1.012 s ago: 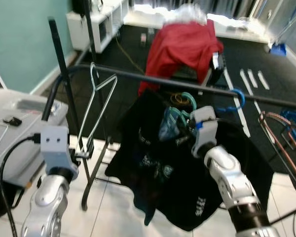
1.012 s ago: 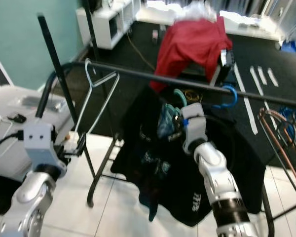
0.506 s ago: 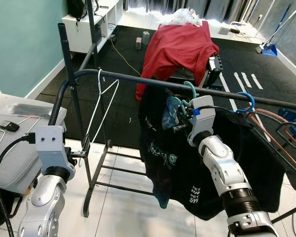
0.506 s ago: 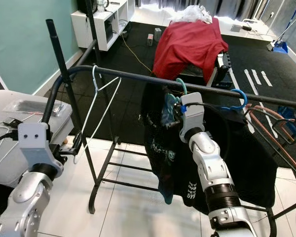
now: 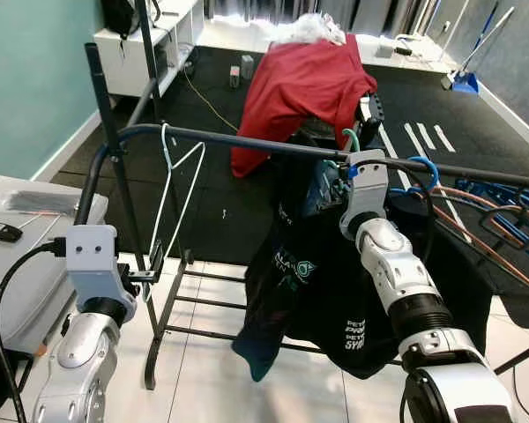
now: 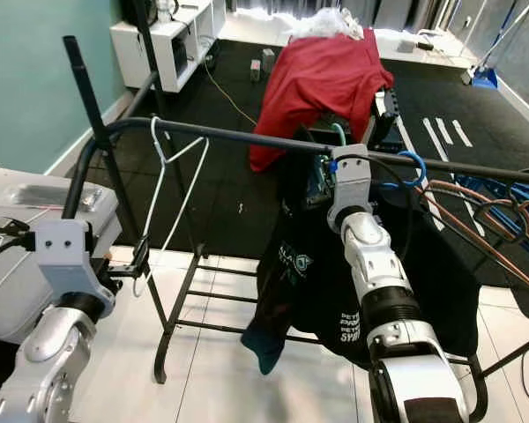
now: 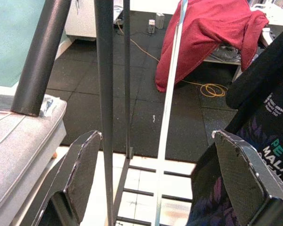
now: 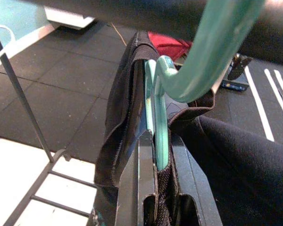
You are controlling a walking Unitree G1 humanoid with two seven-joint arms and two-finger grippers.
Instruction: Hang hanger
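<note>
A teal hanger (image 8: 161, 136) carrying a black T-shirt (image 5: 335, 282) is held in my right gripper (image 5: 328, 181), which is shut on its neck. Its hook (image 5: 353, 139) curves up at the black rack rail (image 5: 238, 141), about the middle of the rail. Whether the hook rests on the rail I cannot tell. A white wire hanger (image 5: 178, 189) hangs empty near the rail's left end. My left gripper (image 7: 156, 136) is open low beside the rack's left post, with the white hanger's lower wire (image 7: 167, 117) between its spread fingers, untouched.
A blue hook (image 5: 425, 172) and copper-coloured hangers (image 5: 502, 220) hang on the rail's right part. A red cloth (image 5: 304, 84) drapes a chair behind the rack. A grey padded seat stands at my left, and a white shelf (image 5: 137, 44) is at the far wall.
The camera has shifted. My right gripper has lifted the teal hanger and shirt, so the hook went from below the rail to rail height. The left gripper stays open by the white hanger.
</note>
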